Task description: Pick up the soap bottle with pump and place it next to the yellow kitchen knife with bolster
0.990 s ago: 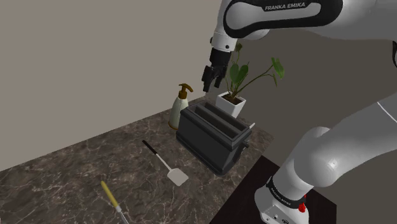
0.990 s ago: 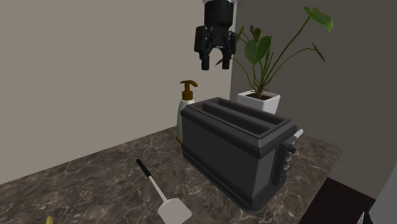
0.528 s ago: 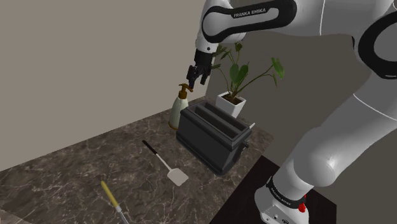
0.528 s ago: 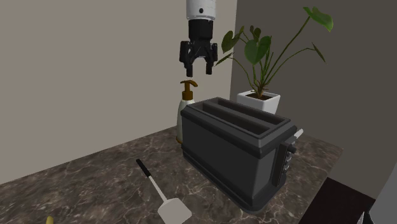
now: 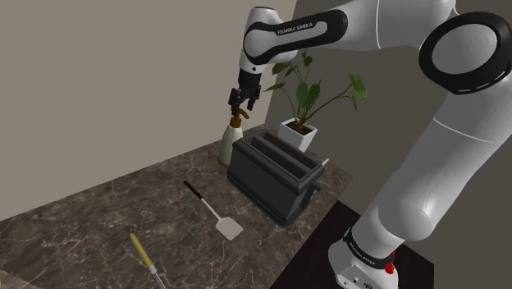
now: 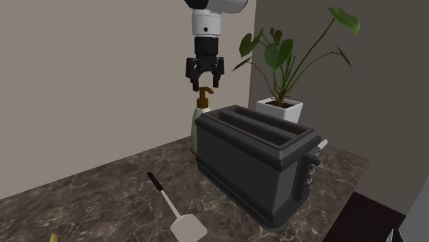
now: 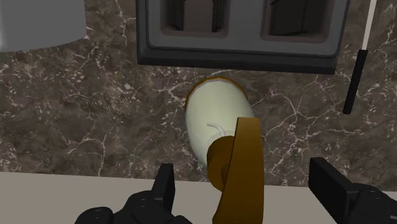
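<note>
The soap bottle [image 5: 230, 141] is pale with a brown pump and stands on the dark marble counter, against the wall behind the toaster. In the second exterior view the soap bottle [image 6: 199, 115] is partly hidden by the toaster. My gripper [image 5: 239, 103] hangs open straight above the pump, fingers pointing down. The gripper [image 6: 203, 82] is just over the pump head. In the wrist view the bottle [image 7: 215, 116] lies below the gripper [image 7: 247, 184], with the brown pump [image 7: 244, 162] between the spread fingers, untouched. The yellow-handled knife [image 5: 144, 253] lies near the counter's front edge.
A black two-slot toaster [image 5: 275, 176] stands right beside the bottle, with a potted plant [image 5: 305, 105] in a white pot behind it. A spatula [image 5: 213, 211] with a black handle lies on the counter [image 5: 98, 213] between toaster and knife. A beige wall runs close behind the bottle.
The gripper has swung from above the toaster toward the shoulder view's left and come down, now hanging right over the bottle's pump. Its fingers stayed open. Nothing else moved.
</note>
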Robot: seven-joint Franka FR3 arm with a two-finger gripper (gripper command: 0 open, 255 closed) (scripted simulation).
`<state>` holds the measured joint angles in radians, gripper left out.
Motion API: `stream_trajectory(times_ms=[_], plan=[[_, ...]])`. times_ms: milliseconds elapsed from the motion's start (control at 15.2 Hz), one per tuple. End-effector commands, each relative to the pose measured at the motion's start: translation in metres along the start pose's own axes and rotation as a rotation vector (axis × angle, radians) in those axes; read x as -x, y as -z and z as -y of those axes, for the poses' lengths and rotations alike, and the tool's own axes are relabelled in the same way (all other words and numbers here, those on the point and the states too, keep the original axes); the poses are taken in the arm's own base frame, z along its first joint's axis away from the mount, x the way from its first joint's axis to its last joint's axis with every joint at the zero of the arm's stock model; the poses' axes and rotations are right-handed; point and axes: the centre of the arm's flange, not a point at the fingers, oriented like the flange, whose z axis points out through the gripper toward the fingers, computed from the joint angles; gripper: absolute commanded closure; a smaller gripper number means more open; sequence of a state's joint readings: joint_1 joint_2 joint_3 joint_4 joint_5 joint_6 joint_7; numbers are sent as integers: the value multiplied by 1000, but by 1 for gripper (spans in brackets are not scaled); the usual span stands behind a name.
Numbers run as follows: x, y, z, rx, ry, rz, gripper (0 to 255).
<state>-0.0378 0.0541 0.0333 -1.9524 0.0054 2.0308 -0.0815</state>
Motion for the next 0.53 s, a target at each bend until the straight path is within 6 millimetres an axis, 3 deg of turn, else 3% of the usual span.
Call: stream_trajectory(times_ms=[0,198,462], plan=[[-1,-10,1,0,0,-1,0],[-1,-24,1,0,0,-1,0],[-1,-24,1,0,0,-1,0]])
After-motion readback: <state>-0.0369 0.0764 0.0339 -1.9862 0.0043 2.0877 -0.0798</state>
